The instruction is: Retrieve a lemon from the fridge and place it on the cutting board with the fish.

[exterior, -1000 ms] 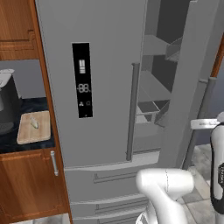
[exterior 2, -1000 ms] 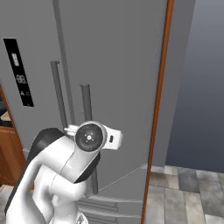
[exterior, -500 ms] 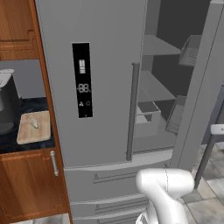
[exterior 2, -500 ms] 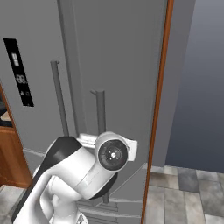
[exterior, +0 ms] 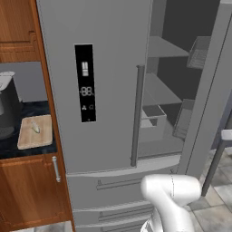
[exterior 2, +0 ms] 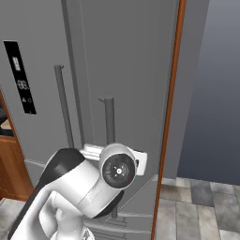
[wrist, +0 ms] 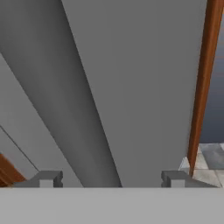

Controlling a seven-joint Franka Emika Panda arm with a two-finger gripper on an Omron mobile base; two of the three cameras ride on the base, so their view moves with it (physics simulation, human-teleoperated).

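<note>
Fridge (exterior: 104, 90) rt door open; gripper (wrist: 109, 179) spread wide, facing door.

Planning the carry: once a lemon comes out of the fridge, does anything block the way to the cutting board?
Nothing visible lies on the cutting board apart from the fish, but the fridge's shut left door stands between its open right side and the board.

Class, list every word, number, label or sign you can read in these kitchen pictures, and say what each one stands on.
"88": pale digits on the black display panel of the fridge door's left half.
Above the digits: a small pale bar-shaped symbol, no letters readable.
Below the digits: two tiny icons, too small to read.
In the right base view the same panel shows digits too blurred to read.
No other text anywhere.
</note>
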